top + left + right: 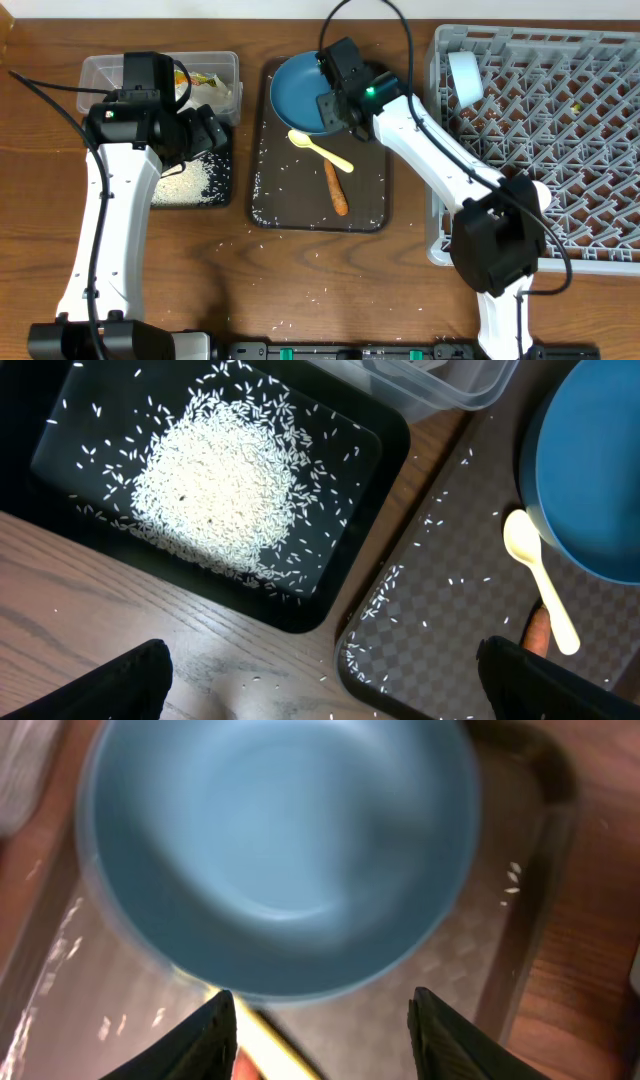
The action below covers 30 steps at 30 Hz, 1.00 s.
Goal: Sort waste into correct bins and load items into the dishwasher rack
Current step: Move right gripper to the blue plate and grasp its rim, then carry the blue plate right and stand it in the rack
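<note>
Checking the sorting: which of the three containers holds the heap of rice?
The shallow black tray, with the rice heap piled in its middle. The clear tub holds a wrapper, and the brown tray has only scattered grains.

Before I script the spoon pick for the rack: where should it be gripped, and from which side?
Grip the yellow spoon near the handle tip, coming straight down, jaws across it. It lies flat on the brown tray. Its bowl crowds the blue plate rim and the carrot stick touches the middle of the handle, so the tip looks freest.
</note>
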{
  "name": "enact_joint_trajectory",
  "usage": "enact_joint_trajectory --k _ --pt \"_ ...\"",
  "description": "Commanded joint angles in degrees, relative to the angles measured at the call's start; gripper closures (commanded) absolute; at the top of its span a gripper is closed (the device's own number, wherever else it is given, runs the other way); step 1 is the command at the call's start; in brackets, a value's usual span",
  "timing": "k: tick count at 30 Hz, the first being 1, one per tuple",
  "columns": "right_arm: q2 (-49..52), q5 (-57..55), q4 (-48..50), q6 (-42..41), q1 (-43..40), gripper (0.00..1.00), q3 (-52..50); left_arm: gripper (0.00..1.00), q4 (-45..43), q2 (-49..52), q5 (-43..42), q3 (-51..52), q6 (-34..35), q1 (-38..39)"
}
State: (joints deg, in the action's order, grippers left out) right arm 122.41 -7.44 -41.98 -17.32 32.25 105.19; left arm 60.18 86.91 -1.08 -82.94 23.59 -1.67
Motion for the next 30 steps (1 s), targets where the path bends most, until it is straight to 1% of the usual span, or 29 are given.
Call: enact_joint_trajectory --k 1,4,8,11,14,16,18,24,27,30 --pt "2.9 -3.4 1.9 -9.4 -1.9 0.48 -0.4 0.0 0.2 0.3 0.7 0.0 -0.2 -0.2" --pt "4.9 -1.5 3.8 -10.4 -2.9 0.51 -0.4 0.0 0.2 0.3 0.7 0.0 -0.2 -0.2" --pt "7.6 -0.9 3.8 -12.5 -4.1 0.56 -0.4 0.01 0.2 0.3 0.7 0.0 -0.2 -0.2" --pt "9.9 1.1 3.9 -12.5 -5.1 0.6 -0.4 0.0 0.2 0.3 0.7 0.0 -0.2 -0.2" --pt "11.8 2.6 4.3 -12.5 -5.9 0.72 -0.4 0.0 0.2 0.3 0.7 0.0 -0.2 -0.2" --pt "12.0 3.7 4.3 -12.5 -6.3 0.86 -0.4 0.0 0.2 0.3 0.7 0.0 -0.2 -0.2" --pt "11.6 4.1 4.5 -12.4 -6.5 0.99 -0.2 0.0 0.2 0.3 0.7 0.0 -0.2 -0.2" --pt "6.9 4.1 5.3 -11.3 -7.7 0.99 0.2 0.0 0.2 0.3 0.7 0.0 -0.1 -0.2" --pt "1.8 3.7 5.3 -8.4 -9.0 0.99 0.2 0.0 0.2 0.3 0.7 0.0 -0.2 -0.2" --pt "-4.5 0.7 4.4 -6.9 -10.8 0.99 0.2 0.0 0.2 0.3 0.7 0.0 -0.2 -0.2"
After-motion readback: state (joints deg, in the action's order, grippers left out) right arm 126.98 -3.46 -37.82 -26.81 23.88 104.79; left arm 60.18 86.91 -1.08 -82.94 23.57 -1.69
